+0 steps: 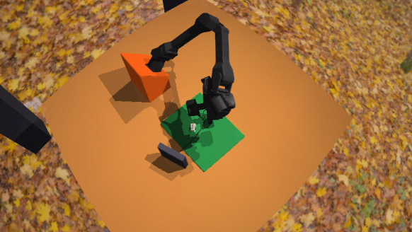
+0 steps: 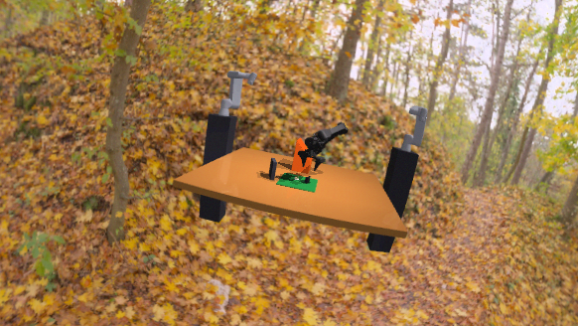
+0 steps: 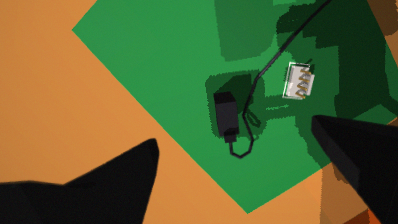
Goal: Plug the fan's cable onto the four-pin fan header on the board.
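Observation:
The green board (image 1: pixel 226 136) (image 2: pixel 298 186) (image 3: pixel 150 60) lies on the table. The white four-pin header (image 1: pixel 192 127) (image 2: pixel 297 178) (image 3: pixel 298 81) stands on it with its pins showing and no plug on it. The black plug (image 2: pixel 307 179) (image 3: pixel 226 114) is on the board beside the header, to its left in the wrist view; the arm hides it in the top view. Its thin cable (image 1: pixel 192 141) (image 3: pixel 280 54) loops from the plug's end and runs to the dark upright slab (image 1: pixel 172 155) (image 2: pixel 272 169). My gripper (image 1: pixel 201 114) (image 2: pixel 311 166) (image 3: pixel 233 135) is wide open and empty above the board, its fingertips on either side of the plug in the wrist view.
An orange wedge-shaped block (image 1: pixel 156 86) (image 2: pixel 299 161) stands by the arm's base. Black posts (image 2: pixel 218 139) (image 2: pixel 400 174) carrying grey arms stand at the table's sides. The dark slab stands just off the board's edge. The arm casts shadows over the header area.

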Controlling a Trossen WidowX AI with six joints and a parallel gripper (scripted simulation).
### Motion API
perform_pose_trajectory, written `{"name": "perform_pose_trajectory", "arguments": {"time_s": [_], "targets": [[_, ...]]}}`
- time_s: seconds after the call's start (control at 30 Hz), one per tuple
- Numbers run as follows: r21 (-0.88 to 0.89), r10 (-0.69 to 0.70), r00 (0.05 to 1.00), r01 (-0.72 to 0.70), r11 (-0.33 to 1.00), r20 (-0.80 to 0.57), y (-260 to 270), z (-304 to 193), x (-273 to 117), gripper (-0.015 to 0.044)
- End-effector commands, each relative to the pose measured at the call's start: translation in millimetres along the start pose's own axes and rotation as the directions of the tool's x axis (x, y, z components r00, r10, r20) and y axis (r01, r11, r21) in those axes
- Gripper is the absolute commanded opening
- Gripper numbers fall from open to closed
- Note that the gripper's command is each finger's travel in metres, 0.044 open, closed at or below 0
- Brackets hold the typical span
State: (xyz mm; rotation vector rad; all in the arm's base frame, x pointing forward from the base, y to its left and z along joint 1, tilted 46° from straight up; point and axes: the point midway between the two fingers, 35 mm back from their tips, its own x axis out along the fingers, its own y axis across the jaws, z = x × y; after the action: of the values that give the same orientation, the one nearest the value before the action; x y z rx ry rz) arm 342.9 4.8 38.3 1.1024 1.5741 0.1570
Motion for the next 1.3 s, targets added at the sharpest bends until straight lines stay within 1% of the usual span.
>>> {"name": "perform_pose_trajectory", "arguments": {"time_s": [0.0, 0.3, 1.27], "targets": [[0.017, 0.010, 1.000, -0.010, 1.000, -0.012, -2.2, -6.6, 37.3, 0.0440], [0.017, 0.010, 1.000, -0.010, 1.000, -0.012, -2.1, -6.5, 40.0, 0.0440], [0.017, 0.011, 1.000, -0.011, 1.000, -0.013, -1.5, -7.5, 86.4, 0.0440]]}}
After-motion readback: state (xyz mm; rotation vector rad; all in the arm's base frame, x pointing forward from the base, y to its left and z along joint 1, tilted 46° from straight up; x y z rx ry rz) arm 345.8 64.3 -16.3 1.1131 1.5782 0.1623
